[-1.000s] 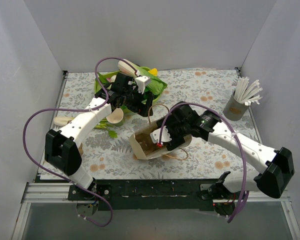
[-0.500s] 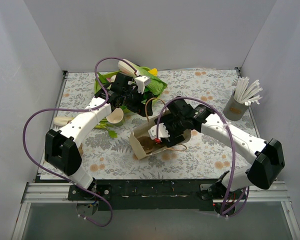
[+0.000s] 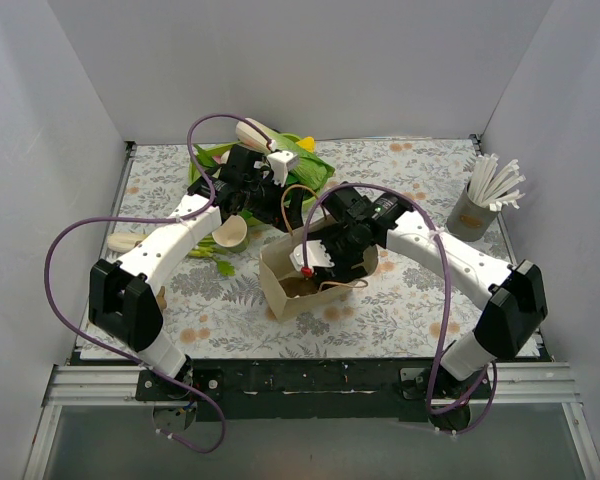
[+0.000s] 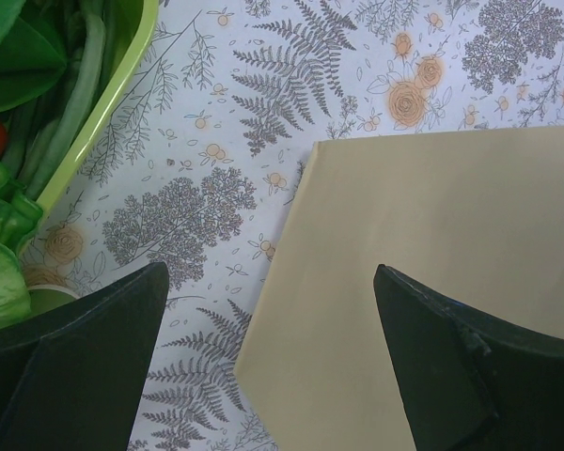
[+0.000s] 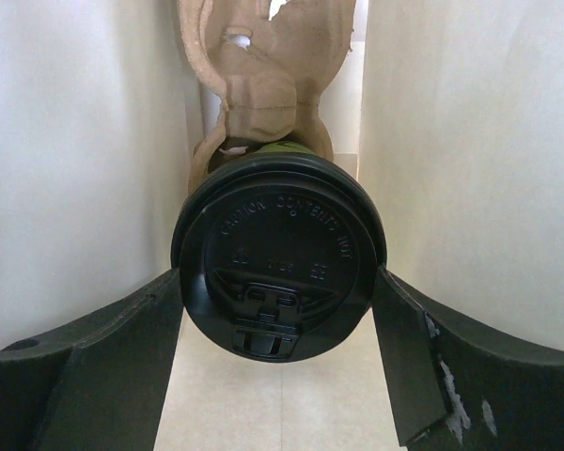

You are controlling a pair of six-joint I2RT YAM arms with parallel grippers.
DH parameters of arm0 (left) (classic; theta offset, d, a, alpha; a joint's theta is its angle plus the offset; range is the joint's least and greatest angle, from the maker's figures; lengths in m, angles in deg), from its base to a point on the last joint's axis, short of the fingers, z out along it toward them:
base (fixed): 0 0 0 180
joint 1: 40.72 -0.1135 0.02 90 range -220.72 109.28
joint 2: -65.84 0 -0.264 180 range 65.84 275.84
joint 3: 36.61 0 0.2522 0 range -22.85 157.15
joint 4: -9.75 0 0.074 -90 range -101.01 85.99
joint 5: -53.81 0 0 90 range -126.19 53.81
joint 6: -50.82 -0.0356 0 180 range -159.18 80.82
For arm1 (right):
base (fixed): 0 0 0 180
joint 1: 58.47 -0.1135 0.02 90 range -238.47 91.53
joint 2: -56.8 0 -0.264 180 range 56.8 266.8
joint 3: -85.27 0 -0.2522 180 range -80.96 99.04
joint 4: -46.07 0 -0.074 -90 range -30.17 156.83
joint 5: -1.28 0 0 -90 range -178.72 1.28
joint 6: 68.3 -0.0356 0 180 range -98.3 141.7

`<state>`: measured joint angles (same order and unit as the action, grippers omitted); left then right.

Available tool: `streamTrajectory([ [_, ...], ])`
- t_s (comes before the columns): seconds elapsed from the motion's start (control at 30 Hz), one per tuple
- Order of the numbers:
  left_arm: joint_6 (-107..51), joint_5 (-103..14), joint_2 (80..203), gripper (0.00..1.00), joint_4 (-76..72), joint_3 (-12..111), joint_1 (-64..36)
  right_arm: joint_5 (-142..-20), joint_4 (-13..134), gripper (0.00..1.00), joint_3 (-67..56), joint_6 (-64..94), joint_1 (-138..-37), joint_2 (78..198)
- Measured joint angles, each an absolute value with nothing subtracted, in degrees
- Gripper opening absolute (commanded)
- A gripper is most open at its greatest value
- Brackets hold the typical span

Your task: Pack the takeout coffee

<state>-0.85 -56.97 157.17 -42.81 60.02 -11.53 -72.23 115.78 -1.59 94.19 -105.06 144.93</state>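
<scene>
Overhead view. We find the right gripper (image 3: 315, 265) reaching down into the mouth of a tan paper bag (image 3: 290, 300), which stands near the middle of the floral-printed table cloth (image 3: 410, 300). The gripper hides the takeout coffee from this angle. The left gripper (image 3: 278, 208) hangs just beyond the bag's far side, next to a lime-green plastic tray (image 3: 315, 172) of greens.

Left wrist view. The left gripper (image 4: 270, 272) has its fingers spread wide with nothing between them. Beneath them lie the bag's flat outer wall (image 4: 432, 235) and bare cloth (image 4: 216, 94), with the tray's rim (image 4: 94, 122) off to one side. This arm is outside the bag and has no access to the cup.

Right wrist view. The takeout coffee (image 5: 280, 235), a small green paper cup under a round black plastic lid, sits squarely within the right gripper (image 5: 277, 280). The lid faces the camera and a finger bears on each flank, so we judge it gripped. The cup's long axis runs along the fingers, straight down the bag's interior, with pale bag walls (image 5: 75, 141) close on both sides and a brown moulded-pulp cup carrier beyond. We judge the next move to be a straight descent by the right arm and then a release.
</scene>
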Motion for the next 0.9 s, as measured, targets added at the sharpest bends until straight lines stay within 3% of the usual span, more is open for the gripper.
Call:
streamTrajectory([
  [0.47, -2.6, -56.2, 156.5, 0.93, -43.8, 60.0, -11.5, -70.8, 120.3, 0.01, 0.8, 91.9, -103.6, 147.3],
  [0.9, -5.4, -56.6, 155.9, 0.93, -45.8, 60.8, -11.5, -66.7, 112.0, 0.01, -8.2, 90.4, -101.5, 141.1],
])
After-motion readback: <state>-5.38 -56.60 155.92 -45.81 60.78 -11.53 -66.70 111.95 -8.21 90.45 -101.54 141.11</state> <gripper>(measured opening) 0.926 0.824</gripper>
